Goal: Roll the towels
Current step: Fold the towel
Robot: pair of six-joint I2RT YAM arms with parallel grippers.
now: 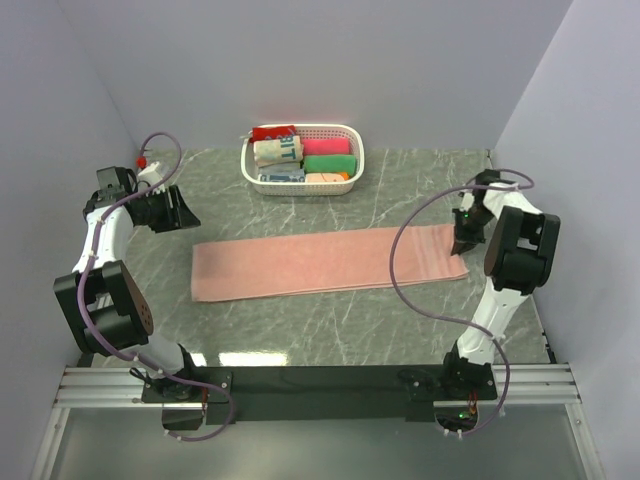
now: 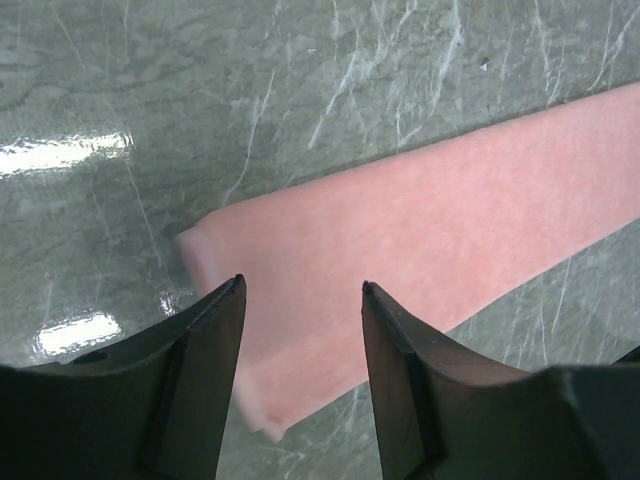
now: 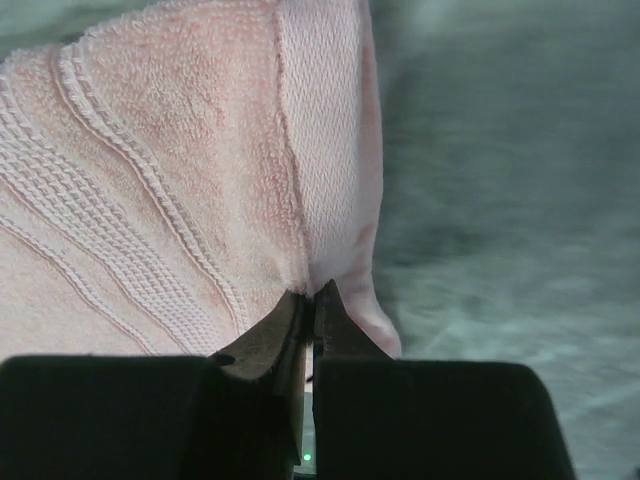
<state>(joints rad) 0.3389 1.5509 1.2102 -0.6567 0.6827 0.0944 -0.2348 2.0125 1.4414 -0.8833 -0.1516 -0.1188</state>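
The towel (image 1: pixel 325 262) lies flat and unrolled across the middle of the bench (image 1: pixel 300 325), so no rolling is done yet: the right claw (image 3: pixel 313 300) pinches its right end, and the left claw (image 2: pixel 302 285) hangs half-open over its left end, holding nothing.

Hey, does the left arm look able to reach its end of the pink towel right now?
Probably yes. The left gripper is open and aimed at that end of the salmon-pink towel, which lies flat on the marble tabletop, and nothing sits between it and the cloth.
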